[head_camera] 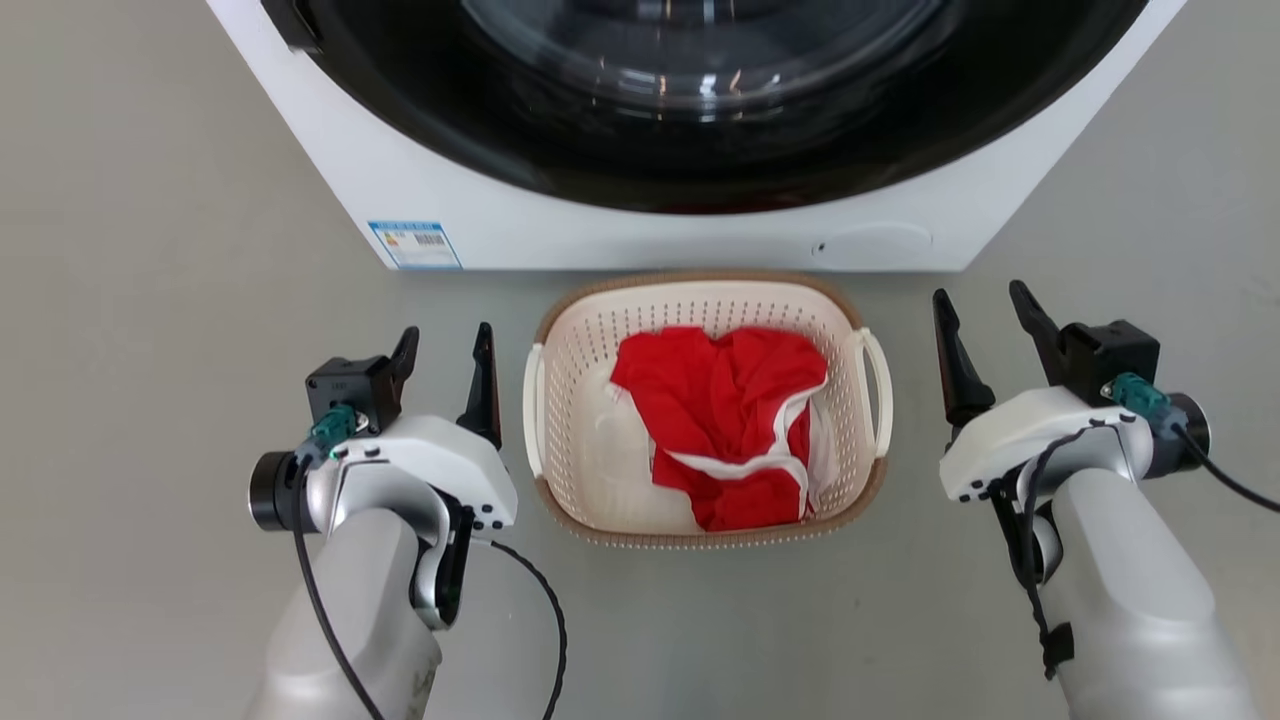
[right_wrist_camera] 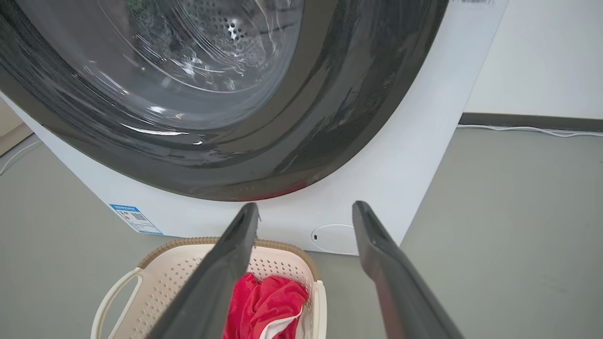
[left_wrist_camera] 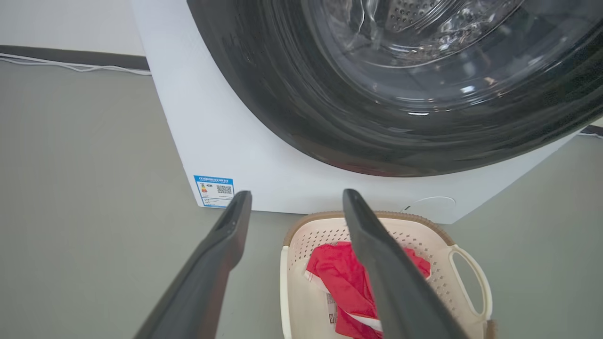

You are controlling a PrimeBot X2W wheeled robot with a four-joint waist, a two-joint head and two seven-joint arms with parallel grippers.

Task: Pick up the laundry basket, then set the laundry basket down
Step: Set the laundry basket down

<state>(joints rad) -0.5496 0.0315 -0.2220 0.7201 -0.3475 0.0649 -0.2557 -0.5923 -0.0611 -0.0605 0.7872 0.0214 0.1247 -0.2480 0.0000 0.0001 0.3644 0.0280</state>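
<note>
Two jaws-apart grippers, the left gripper (head_camera: 446,335) and right gripper (head_camera: 979,295), flank the ungrasped laundry basket (head_camera: 700,285); next, each must reach its handles (head_camera: 878,390).

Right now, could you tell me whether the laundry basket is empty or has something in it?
Not empty: the laundry basket stands upright on the floor and holds a crumpled red garment with white trim.

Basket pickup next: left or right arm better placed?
Left, narrowly. The open left gripper sits closer to the left handle of the laundry basket than the open right gripper to the right handle; both flank it, so a two-arm lift looks likely.
</note>
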